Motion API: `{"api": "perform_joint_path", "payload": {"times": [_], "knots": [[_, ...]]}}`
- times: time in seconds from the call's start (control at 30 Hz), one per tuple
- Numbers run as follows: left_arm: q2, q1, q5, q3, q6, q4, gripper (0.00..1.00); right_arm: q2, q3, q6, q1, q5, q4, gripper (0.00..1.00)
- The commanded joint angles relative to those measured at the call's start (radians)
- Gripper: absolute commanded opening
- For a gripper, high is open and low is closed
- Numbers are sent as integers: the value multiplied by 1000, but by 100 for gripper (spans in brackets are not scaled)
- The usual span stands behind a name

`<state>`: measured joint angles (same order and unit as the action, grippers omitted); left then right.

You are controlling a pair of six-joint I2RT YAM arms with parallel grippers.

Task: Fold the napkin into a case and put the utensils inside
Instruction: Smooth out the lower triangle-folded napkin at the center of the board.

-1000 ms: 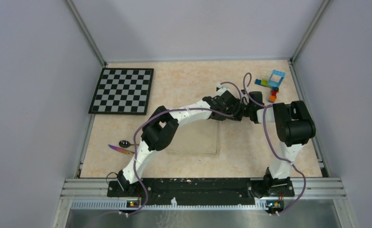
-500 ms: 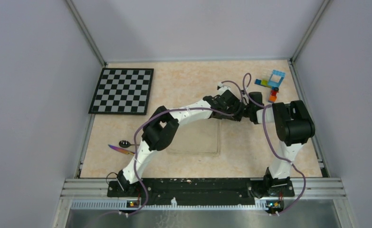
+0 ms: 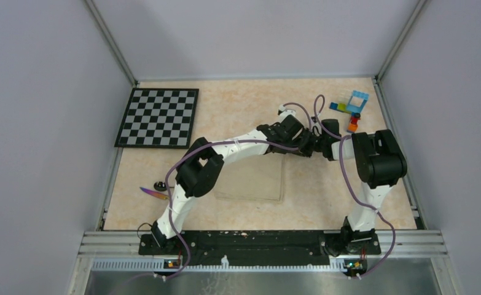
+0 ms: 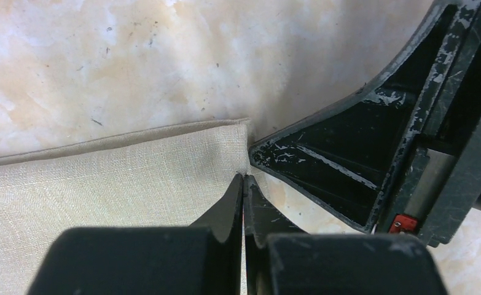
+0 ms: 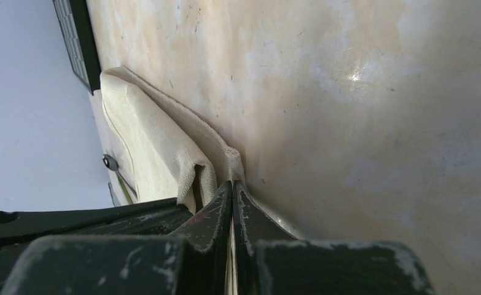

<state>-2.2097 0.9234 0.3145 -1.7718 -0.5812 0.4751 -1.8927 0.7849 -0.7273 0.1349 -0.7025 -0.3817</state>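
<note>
Arms bent inward over the napkin [image 3: 253,184]
Left pincer [image 4: 243,179] and right pincer [image 5: 232,184] meet at its far right corner, each pressed together pinching cloth; napkin lies mid-surface [image 3: 238,110], long axis left-right; utensils [image 3: 156,189] well apart to its left.

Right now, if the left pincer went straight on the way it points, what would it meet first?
The napkin corner: the shut left pincer sits at its edge. Past that short strip lies bare table, I think; the right pincer stands aside, out of line.
</note>
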Motion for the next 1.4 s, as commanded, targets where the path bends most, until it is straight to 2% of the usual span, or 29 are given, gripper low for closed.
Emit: {"api": "perform_joint_path", "payload": {"times": [0.0, 0.33, 0.47, 0.53, 0.6, 0.7, 0.8, 0.93, 1.03, 1.1, 1.2, 1.37], "knots": [[28, 0, -43, -7, -23, -42, 0, -19, -7, 6, 5, -3, -40, 0], [-2, 0, -49, -21, -31, -21, 0, -18, -6, 7, 5, -2, -38, 0], [23, 0, -31, -30, -40, 33, 26, -10, 1, 19, 5, 6, -18, 0], [62, 0, -43, -29, -37, 62, 34, -1, 13, 37, 5, 17, 15, 0], [130, 1, -75, 0, -42, 78, 41, 20, 35, 71, 3, 43, 85, 4], [272, -1, -171, 134, -51, 25, 54, 84, 84, 152, 3, 138, 278, 16], [387, -1, -354, 321, -97, -64, 61, 171, 85, 212, 2, 232, 413, 25], [503, 41, -528, 631, -191, -240, 63, 317, -27, 202, 5, 196, 437, 31], [567, 100, -503, 756, -232, -291, 65, 415, -150, 164, 19, 106, 410, 32], [593, 137, -465, 790, -247, -298, 64, 489, -218, 157, 67, 88, 423, 32], [596, 188, -382, 787, -245, -270, 58, 593, -320, 139, 145, 95, 465, 31], [553, 239, -242, 747, -230, -216, 51, 760, -438, 103, 157, 63, 483, 27]]}}
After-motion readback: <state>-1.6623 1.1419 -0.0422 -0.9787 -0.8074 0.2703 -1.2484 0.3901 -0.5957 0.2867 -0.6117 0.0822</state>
